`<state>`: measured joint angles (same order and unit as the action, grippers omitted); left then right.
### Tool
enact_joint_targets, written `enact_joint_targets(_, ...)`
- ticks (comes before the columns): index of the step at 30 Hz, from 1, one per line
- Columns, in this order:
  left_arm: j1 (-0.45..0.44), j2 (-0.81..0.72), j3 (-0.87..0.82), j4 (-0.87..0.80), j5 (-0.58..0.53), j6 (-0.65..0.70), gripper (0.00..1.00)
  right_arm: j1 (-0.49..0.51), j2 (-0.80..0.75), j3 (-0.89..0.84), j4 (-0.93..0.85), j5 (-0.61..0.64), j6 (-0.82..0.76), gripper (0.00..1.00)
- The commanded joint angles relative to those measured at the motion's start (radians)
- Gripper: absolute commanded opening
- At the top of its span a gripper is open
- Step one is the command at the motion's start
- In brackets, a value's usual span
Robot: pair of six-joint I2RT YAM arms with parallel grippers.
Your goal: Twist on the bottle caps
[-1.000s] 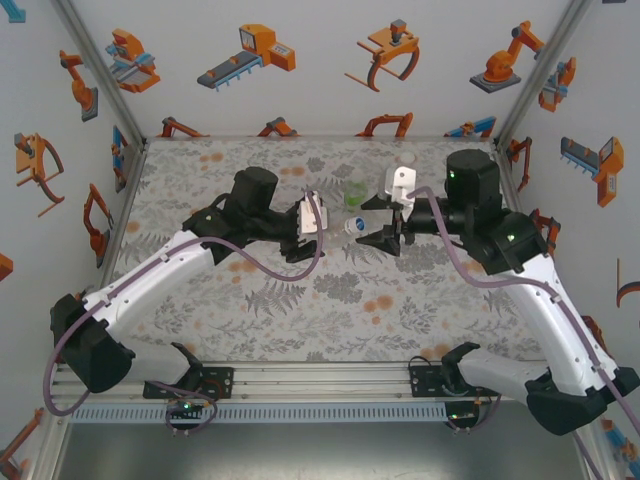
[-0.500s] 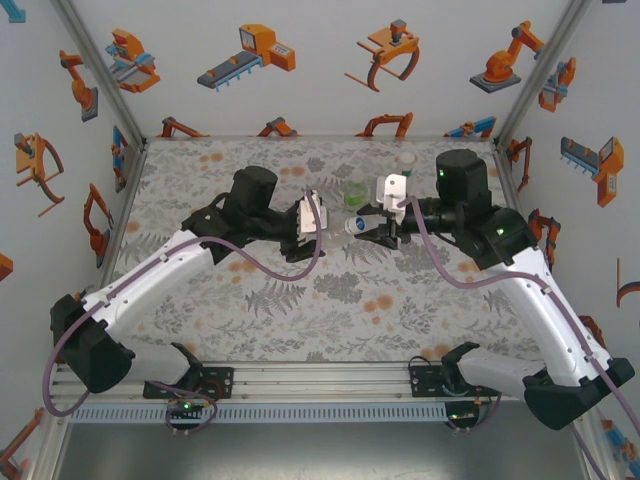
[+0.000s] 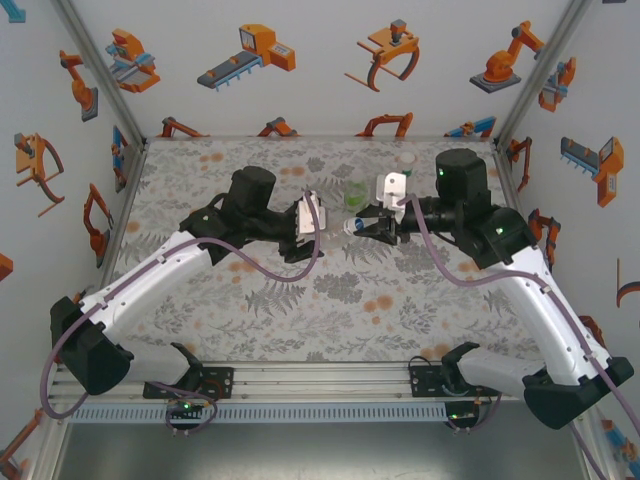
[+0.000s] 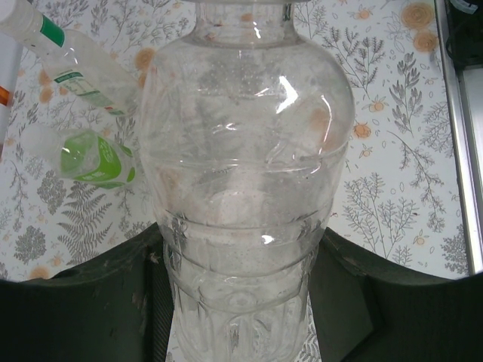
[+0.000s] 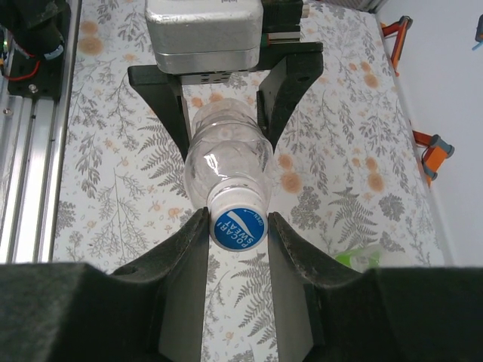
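My left gripper (image 3: 318, 222) is shut on the base of a clear bottle (image 4: 241, 151), which it holds level above the table with the neck pointing right. A white cap with a blue printed top (image 5: 238, 222) sits on that neck. My right gripper (image 5: 238, 226) has closed in on the cap, and both fingers touch its sides. In the top view the cap (image 3: 353, 226) lies between the two grippers. A short green-tinted bottle (image 4: 94, 154) and a slim clear bottle with a green-marked label (image 4: 75, 68) stand on the table beyond.
The green-tinted bottle (image 3: 357, 192) stands just behind the held bottle, and the slim one (image 3: 405, 162) is nearer the back right corner. White printed walls enclose the fern-patterned table (image 3: 250, 310) on three sides.
My right gripper is at the bottle's neck and its jaws have narrowed until they touch the cap. The left gripper and the bottle have stayed still.
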<state>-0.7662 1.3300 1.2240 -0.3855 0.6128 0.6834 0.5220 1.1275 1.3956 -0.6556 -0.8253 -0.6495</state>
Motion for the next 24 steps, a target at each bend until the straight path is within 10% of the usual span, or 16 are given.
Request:
enact_joint_targets(1, -0.005, -0.027, 0.013, 0.043, 0.024, -0.02, 0.0, 0.005, 0.001, -0.024, 0.041, 0.007, 0.142, 0.16)
enact_joint_targets(12, -0.004, 0.035, 0.039, 0.134, -0.075, -0.05, 0.0, 0.006, -0.056, -0.171, 0.198, 0.505, 1.262, 0.07)
enact_joint_targets(19, -0.004, 0.085, 0.074, 0.125, -0.078, -0.024, 0.0, 0.004, -0.001, -0.21, 0.152, 0.493, 1.911, 0.06)
enact_joint_targets(24, -0.006, 0.086, 0.074, 0.13, -0.071, -0.027, 0.0, 0.004, 0.035, -0.216, 0.132, 0.446, 2.013, 0.07)
